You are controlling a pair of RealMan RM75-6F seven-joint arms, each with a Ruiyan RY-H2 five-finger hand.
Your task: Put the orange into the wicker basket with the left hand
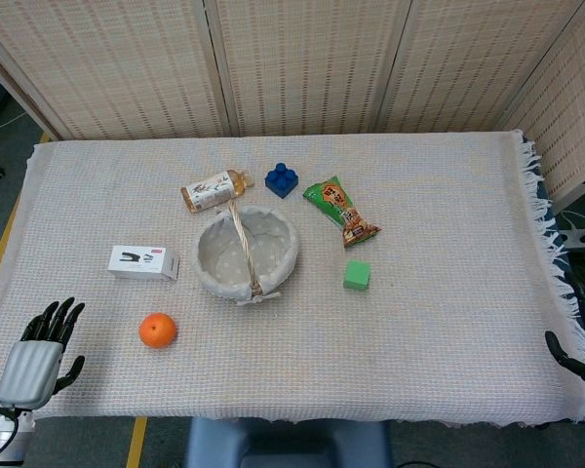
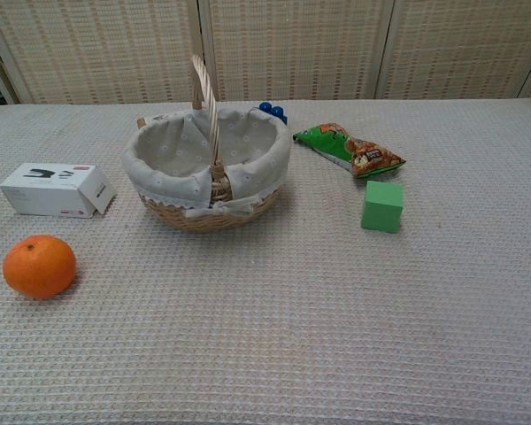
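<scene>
The orange (image 1: 157,331) (image 2: 39,266) lies on the cloth near the table's front left. Behind it and to its right stands the wicker basket (image 1: 246,255) (image 2: 208,164), lined with pale cloth, handle upright, nothing inside. My left hand (image 1: 39,355) rests at the front left corner, left of the orange, fingers spread and holding nothing. My right hand (image 1: 580,356) shows only partly at the right edge of the head view, with dark fingers at the table's side. Neither hand appears in the chest view.
A white box (image 1: 142,261) (image 2: 57,189) lies behind the orange. Behind the basket are a bottle (image 1: 214,189) and a blue block (image 1: 282,179). A snack bag (image 1: 341,210) (image 2: 349,149) and a green cube (image 1: 357,275) (image 2: 382,205) sit right of it.
</scene>
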